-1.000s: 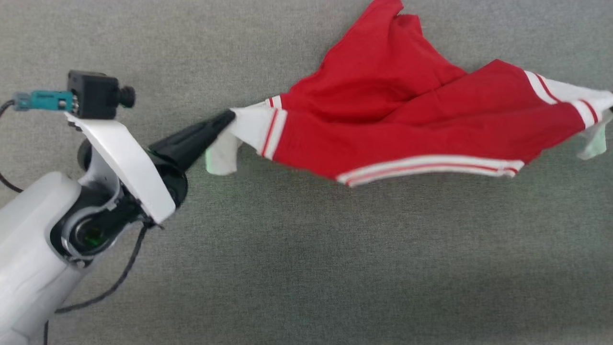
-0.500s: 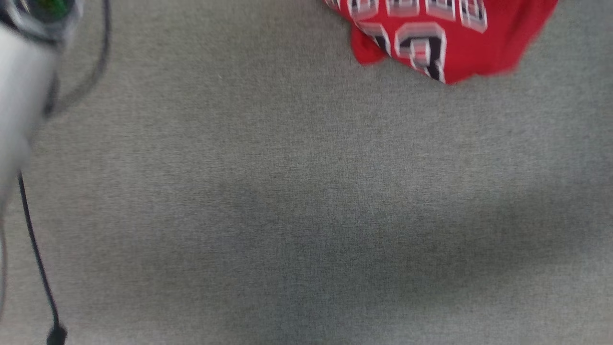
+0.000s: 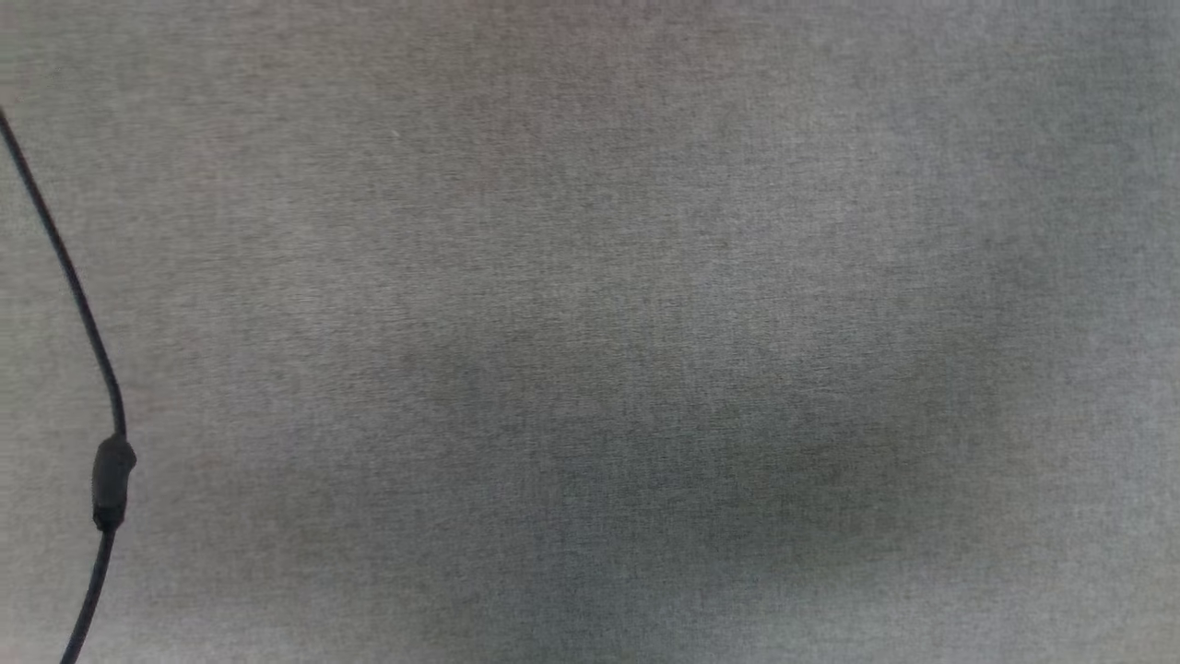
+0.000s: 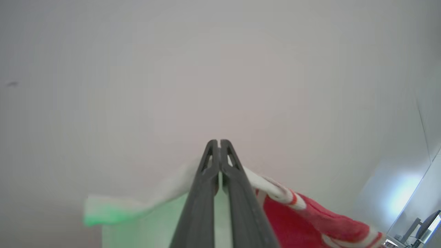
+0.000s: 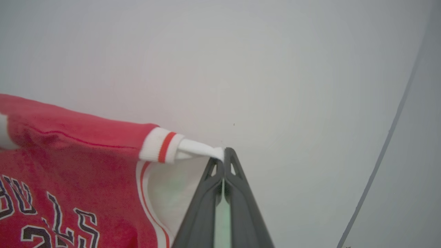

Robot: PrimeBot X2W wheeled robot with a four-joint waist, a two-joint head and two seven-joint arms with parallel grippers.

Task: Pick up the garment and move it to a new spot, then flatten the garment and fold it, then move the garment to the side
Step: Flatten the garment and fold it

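Note:
The garment (image 5: 69,162) is a red shirt with white striped bands and dark lettering, hanging in the air between both arms. In the right wrist view my right gripper (image 5: 224,155) is shut on a white sleeve end, with the red body stretching off to the left. In the left wrist view my left gripper (image 4: 217,143) is shut on the other white sleeve end, and the garment (image 4: 310,220) trails away to the lower right. Both wrist views look toward a pale wall or ceiling.
The head view looks down on a grey fabric surface (image 3: 590,277) with a soft shadow near the bottom middle. A black cable (image 3: 111,470) hangs down the left edge. A monitor (image 4: 425,224) stands far off at the lower right of the left wrist view.
The garment and the left arm have gone up out of the head view's top; a second ago the shirt was stretched low over the surface. The cable has swung in at left.

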